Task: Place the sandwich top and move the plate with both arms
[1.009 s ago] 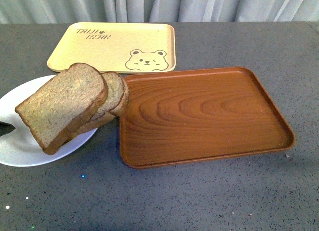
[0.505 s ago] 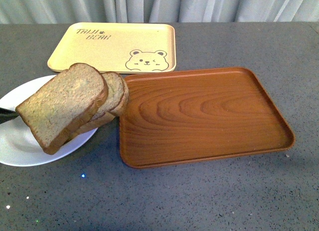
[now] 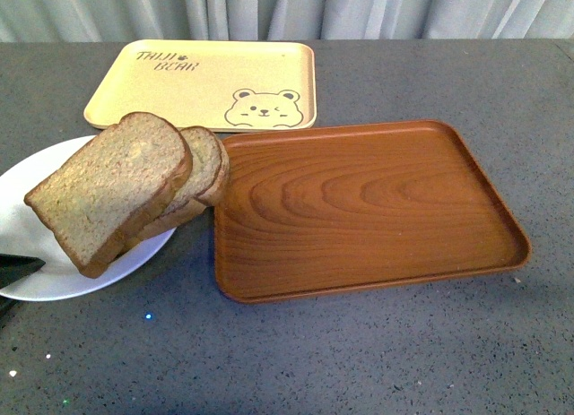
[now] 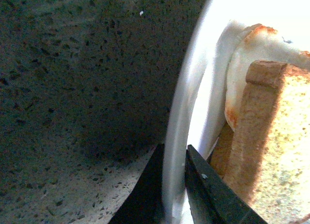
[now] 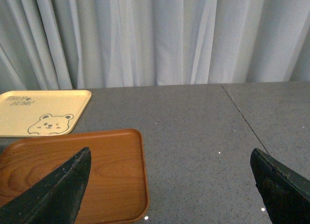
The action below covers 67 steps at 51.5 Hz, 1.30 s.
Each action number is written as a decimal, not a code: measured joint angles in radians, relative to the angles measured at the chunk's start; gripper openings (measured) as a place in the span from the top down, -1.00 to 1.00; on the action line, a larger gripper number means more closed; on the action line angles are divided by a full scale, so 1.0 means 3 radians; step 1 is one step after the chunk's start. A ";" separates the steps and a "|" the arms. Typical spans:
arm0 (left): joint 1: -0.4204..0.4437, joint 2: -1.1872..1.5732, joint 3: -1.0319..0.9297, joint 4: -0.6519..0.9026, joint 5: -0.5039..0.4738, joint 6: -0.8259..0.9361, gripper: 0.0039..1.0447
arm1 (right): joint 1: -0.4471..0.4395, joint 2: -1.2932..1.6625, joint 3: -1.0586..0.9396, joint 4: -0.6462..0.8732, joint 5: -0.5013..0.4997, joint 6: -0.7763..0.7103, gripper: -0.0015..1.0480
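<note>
Beside the left gripper (image 4: 174, 151) the plate (image 3: 18, 245) runs off frame; the sandwich top (image 3: 112, 191) hides most of the smaller slice (image 3: 208, 159).

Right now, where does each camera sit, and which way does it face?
Front view: on the body, facing forward and down at the plate, sandwich top, wood-grain tray, bear tray; left gripper barely shows.
Left wrist view: close on the plate rim, fingers astride it.
Right wrist view: raised, facing the curtain; right gripper open.
Front and right wrist share both trays.
</note>
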 joint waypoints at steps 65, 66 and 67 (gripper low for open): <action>-0.0880 -0.0104 0.1738 -0.1294 0.0032 -0.0333 0.96 | 0.0001 0.0000 0.0000 -0.0001 0.0000 0.0000 -0.82; -0.0907 -0.0031 0.1840 -0.1339 0.0023 -0.0323 0.96 | 0.0001 0.0000 0.0000 -0.0001 0.0000 0.0000 -0.82; -0.0918 0.0019 0.1909 -0.1366 0.0018 -0.0315 0.96 | 0.0001 0.0000 0.0000 -0.0001 0.0000 0.0000 -0.82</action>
